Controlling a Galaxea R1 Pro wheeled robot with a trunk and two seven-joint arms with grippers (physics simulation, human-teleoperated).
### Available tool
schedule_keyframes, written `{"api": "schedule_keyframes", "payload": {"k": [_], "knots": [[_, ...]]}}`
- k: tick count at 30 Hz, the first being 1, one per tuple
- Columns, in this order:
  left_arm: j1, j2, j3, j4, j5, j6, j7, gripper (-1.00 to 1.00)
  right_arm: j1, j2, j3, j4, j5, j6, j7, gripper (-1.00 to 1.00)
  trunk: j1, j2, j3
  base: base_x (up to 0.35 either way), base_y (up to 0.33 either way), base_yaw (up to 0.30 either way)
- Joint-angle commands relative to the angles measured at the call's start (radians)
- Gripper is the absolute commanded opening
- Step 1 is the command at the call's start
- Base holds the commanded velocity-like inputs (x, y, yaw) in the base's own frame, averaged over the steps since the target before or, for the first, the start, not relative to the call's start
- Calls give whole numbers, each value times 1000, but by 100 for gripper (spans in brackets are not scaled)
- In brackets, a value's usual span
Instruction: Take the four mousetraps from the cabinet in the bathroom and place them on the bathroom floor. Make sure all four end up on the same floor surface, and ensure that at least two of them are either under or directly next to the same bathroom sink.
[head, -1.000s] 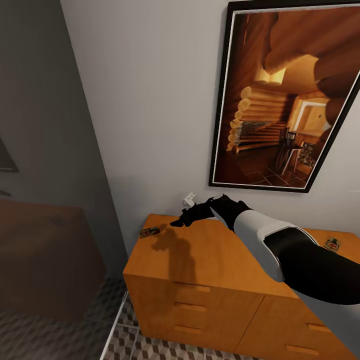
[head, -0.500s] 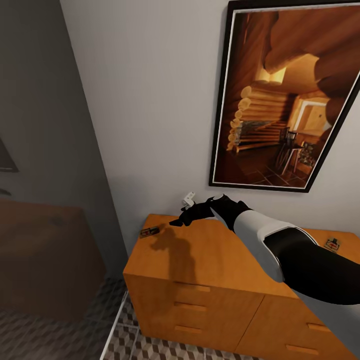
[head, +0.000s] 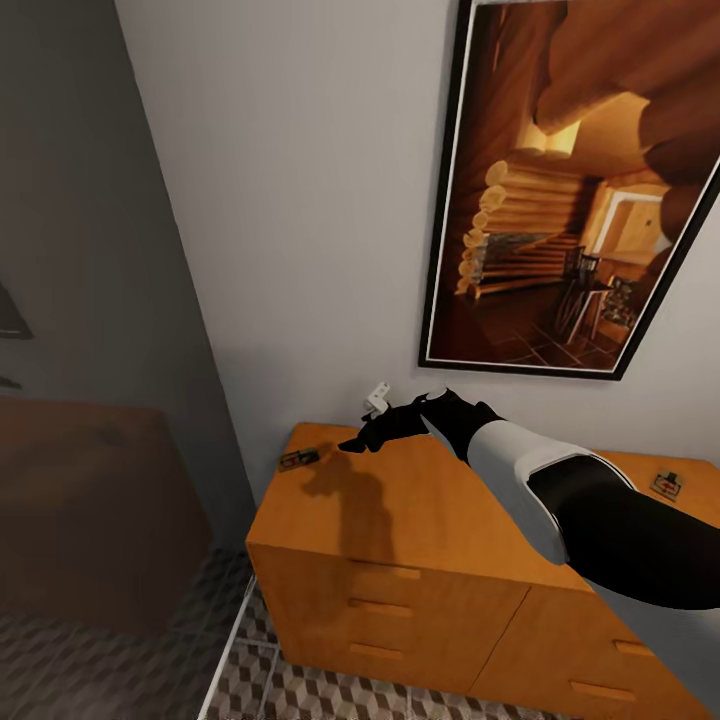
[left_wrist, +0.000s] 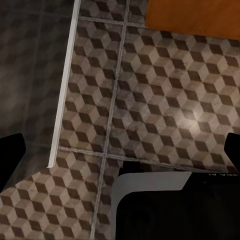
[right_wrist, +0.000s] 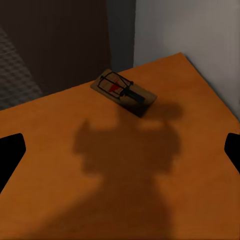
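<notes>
Two mousetraps lie on the flat top of the cabinet (head: 400, 520), one at each end. The right hand (head: 352, 446) hangs just above the cabinet top near its left end, black fingers pointing toward the left corner, its shadow falling on the wood beneath and ahead of it. The near mousetrap (head: 299, 459) lies a little beyond the fingertips, close to the corner edge and apart from them; in the right wrist view this mousetrap (right_wrist: 123, 92) sits ahead of the hand, between the lines of the two fingertips at the frame's sides, flat on the wood with its wire parts and a red patch facing up. The fingertips there stand wide apart with nothing between them, so the right hand is spread open and holds nothing. The far mousetrap (head: 667, 484) rests well behind the hand, past the white and black forearm, near the cabinet's right end.

A small white fitting (head: 378, 397) on the right hand is part of the hand itself. A framed picture (head: 570, 190) of a log interior hangs above.

The left hand (left_wrist: 120, 155) is also spread wide and empty, pointing down at the bathroom floor (left_wrist: 150, 100), with a corner of the cabinet in that view.
</notes>
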Motion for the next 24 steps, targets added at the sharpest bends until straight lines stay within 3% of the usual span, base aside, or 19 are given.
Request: {"api": "schedule_keyframes", "payload": {"k": [1, 24], "knots": [[-1, -1, -8, 3, 4, -5, 0, 100, -1, 0, -6, -2, 7, 8, 3, 100, 1, -2, -4, 0, 0, 0], [-1, -1, -8, 3, 4, -5, 0, 100, -1, 0, -6, -2, 7, 6, 3, 100, 1, -2, -16, 0, 0, 0]]}}
